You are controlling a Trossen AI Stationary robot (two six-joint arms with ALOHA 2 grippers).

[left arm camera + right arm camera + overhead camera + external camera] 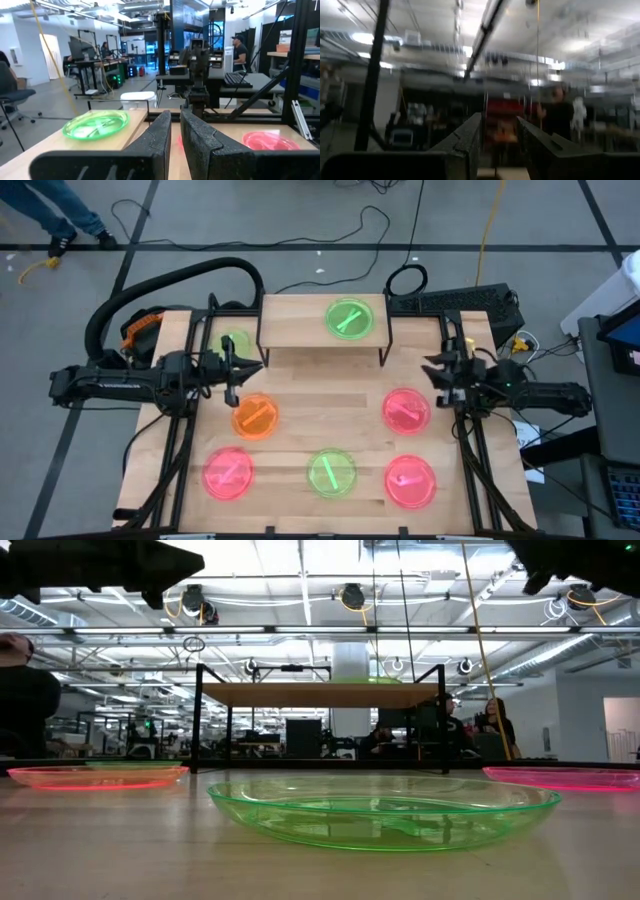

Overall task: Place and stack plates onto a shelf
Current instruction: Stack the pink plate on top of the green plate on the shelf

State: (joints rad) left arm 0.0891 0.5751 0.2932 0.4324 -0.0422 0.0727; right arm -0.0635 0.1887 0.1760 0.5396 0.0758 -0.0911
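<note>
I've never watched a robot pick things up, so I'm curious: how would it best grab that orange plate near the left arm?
Probably by the rim. The orange plate lies flat on the table, shallow and thin-walled, so only its raised edge gives two fingers something to pinch. The left gripper hangs just beside it, so coming down from above onto the plate's nearest edge looks simplest.

The high view looks straight down on the whole light-wood tabletop. The low view sits at table level, close behind a translucent green plastic plate, facing the raised light-wood shelf on black metal legs, which the high view shares. Each wrist view looks forward between its own dark fingers into the room.
</note>
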